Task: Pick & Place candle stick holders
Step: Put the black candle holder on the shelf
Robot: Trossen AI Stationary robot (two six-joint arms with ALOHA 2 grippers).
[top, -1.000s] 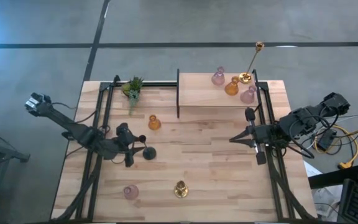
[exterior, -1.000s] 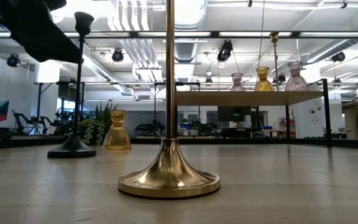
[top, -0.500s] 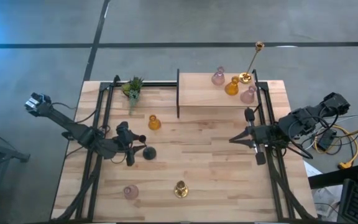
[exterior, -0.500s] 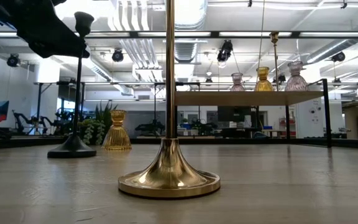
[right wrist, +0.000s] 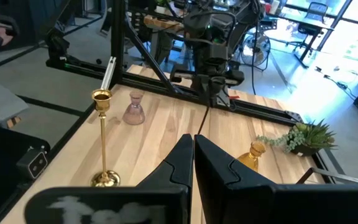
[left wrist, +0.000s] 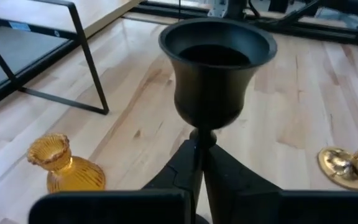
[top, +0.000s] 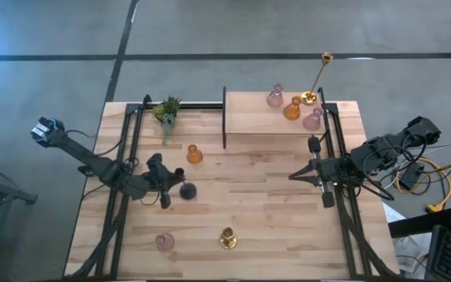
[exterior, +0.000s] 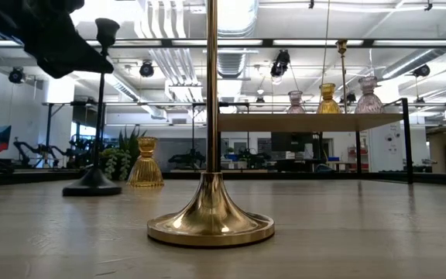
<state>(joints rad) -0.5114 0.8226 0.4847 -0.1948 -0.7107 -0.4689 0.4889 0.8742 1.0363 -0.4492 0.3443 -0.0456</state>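
Observation:
The black stemmed candle stick holder [top: 186,189] stands left of the table's middle, its cup [left wrist: 216,68] filling the left wrist view. My left gripper [top: 175,181] is shut on it; in the low view it shows as a dark mass [exterior: 53,35] beside the holder's top. My right gripper [top: 300,174] hovers shut over the table's right side, holding nothing. A tall gold holder [top: 227,237] and a pink glass one [top: 165,241] stand on their bases near the front edge. An amber one [top: 194,154] stands farther back. My left gripper pinches the black holder's thin stem [left wrist: 199,142] between its two fingers, just under the cup. The fingers come from the table's left, nearly level and slanting a little down, across the stem. The holder leans slightly, its round base [exterior: 93,186] on the table.
A raised wooden shelf [top: 249,121] at the back right carries two pink glass holders [top: 275,96], an amber one [top: 291,110] and a tall gold one [top: 310,98]. A small green plant [top: 167,110] stands at the back left. Black frame rails [top: 128,157] run along both sides.
My left gripper has shut on the black holder's stem and tipped a little. The holder's top has leaned slightly toward the table's right, while its base stays on the table.

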